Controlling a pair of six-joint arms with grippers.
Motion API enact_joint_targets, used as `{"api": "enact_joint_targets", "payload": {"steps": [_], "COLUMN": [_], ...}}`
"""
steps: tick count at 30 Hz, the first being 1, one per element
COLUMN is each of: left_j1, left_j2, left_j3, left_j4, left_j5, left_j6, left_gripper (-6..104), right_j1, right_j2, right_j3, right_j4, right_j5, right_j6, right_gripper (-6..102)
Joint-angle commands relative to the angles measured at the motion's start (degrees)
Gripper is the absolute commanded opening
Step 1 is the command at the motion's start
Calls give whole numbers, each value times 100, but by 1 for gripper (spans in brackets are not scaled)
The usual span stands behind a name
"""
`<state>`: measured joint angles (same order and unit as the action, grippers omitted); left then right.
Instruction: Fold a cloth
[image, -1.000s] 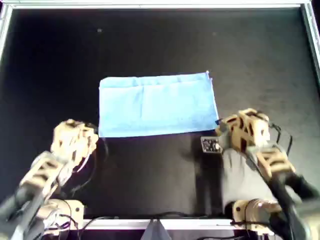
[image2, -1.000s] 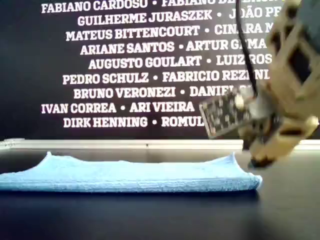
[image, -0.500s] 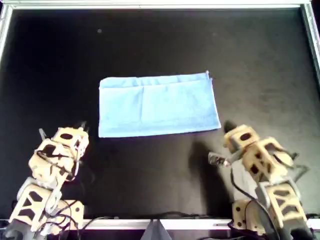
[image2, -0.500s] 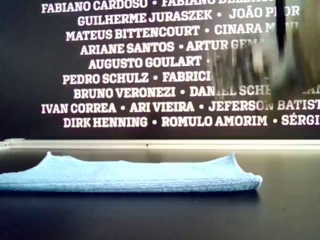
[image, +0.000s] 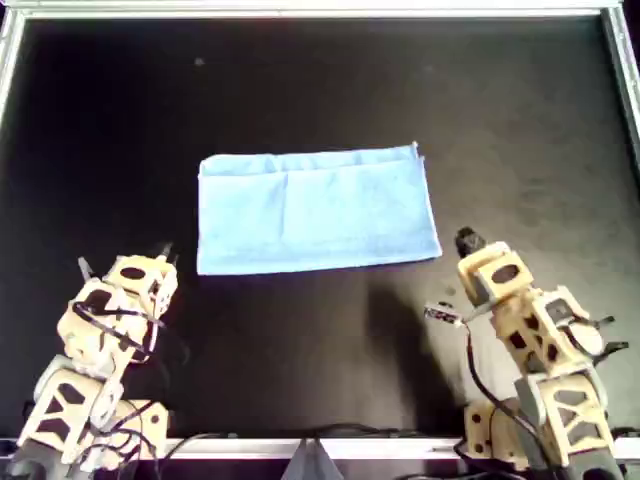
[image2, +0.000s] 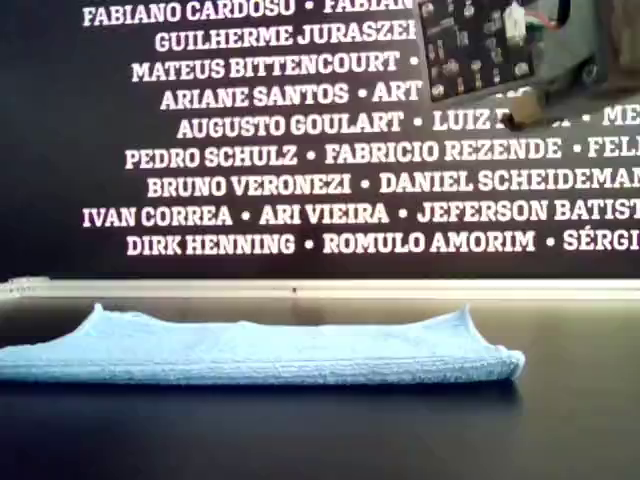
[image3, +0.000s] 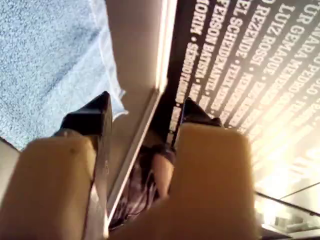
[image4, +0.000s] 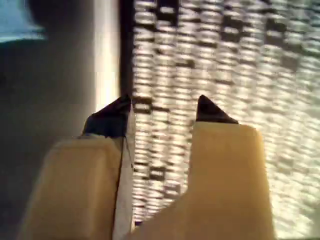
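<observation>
The light-blue cloth lies flat as a wide rectangle in the middle of the black table, apart from both arms. The exterior view shows it low and slightly wrinkled. My left gripper is near the overhead view's lower left, short of the cloth's near left corner. In its wrist view the left gripper is open and empty, with the cloth beyond. My right gripper is just off the cloth's near right corner. The right gripper is open and empty too.
A metal rail runs round the black table. Behind the far rail stands a dark wall with white names. The right arm's circuit board hangs high at the exterior view's right. Cables lie by the arm bases.
Both arms have drawn back from the cloth's near corners toward the overhead view's bottom. The right arm has also risen in the exterior view. The cloth has not moved.
</observation>
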<state>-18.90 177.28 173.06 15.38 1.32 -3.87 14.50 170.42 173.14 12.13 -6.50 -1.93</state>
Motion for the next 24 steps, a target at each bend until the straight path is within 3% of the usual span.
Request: {"api": "enact_joint_targets", "payload": {"steps": [1, 9, 10, 16, 24], "left_j1": [-53, -62, -62, -62, -62], "left_j2": [105, 97, 97, 9, 9], "left_j3": [-70, -70, -70, -70, -70], "left_j4": [-9, -9, -9, -9, -9], "left_j5": [-18, -18, -18, -18, -18], "left_j6": [9, 9, 9, 9, 9], "left_gripper": [50, 50, 50, 50, 50], "right_j1": [35, 9, 0, -35, 0], "right_j2": [-967, -3744, -4087, -6126, -7207], "right_j3": [-18, -1441, -1652, -2936, -3850], "right_j4": [-202, -229, -237, -237, -229], "right_j5": [18, 18, 18, 26, 0], "right_j6": [-26, -9, 79, 88, 88], "right_gripper": [52, 52, 52, 63, 65]}}
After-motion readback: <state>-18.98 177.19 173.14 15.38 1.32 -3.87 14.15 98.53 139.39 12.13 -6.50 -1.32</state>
